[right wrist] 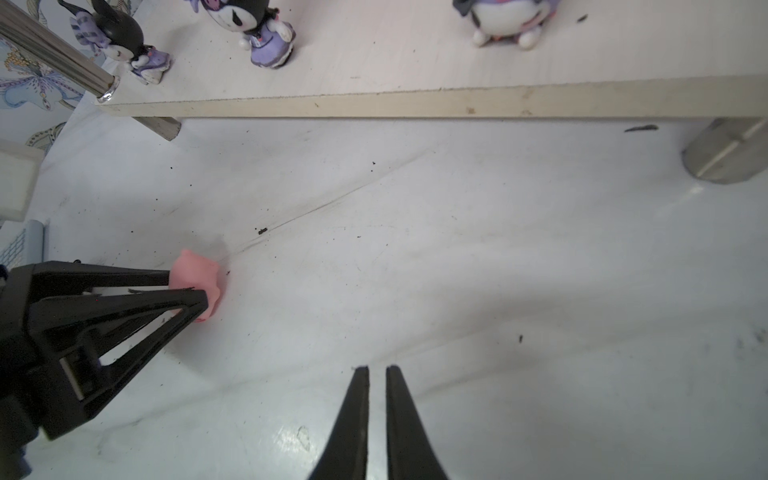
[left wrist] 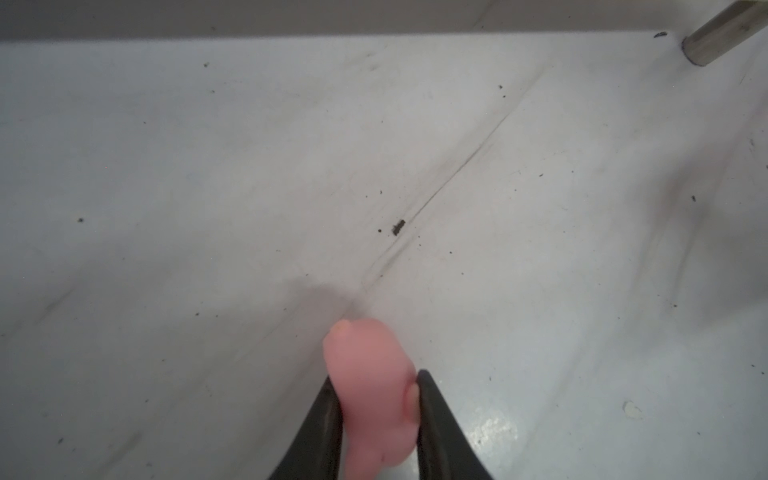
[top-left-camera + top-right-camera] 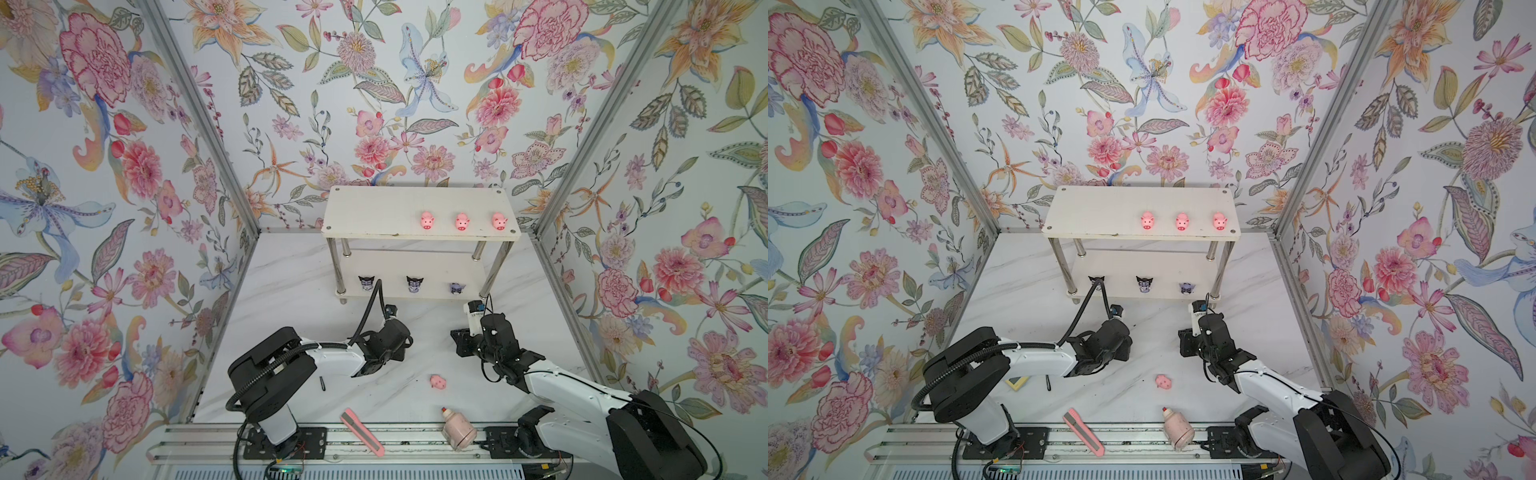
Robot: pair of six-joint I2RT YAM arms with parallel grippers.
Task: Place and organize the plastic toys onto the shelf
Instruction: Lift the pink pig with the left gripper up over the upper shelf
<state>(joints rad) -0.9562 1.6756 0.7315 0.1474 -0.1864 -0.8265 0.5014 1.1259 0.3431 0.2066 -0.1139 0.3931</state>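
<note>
Tabletop (image 3: 291,299) white, marble-veined, specks (image 2: 398,227) perhaps dirt; floral wallpaper (image 3: 374,83) behind shelf (image 3: 374,212).

Three walls papered in one floral print: back wall (image 3: 374,83), left wall (image 3: 83,187), right wall (image 3: 685,187). Big pink, orange and blue blooms with grey-green leaves on a pale ground. Silver aluminium posts at both back corners, left post (image 3: 197,112) and right post (image 3: 596,124), leaning outward in both top views. White marble-look floor (image 3: 291,291) with faint grey veins. Dark specks (image 2: 398,227) and a thin dark line (image 2: 457,166) across it in the left wrist view. Small glare patch (image 2: 494,424); even light, soft shadows. Slotted metal rail (image 3: 415,434) along the near edge.
</note>
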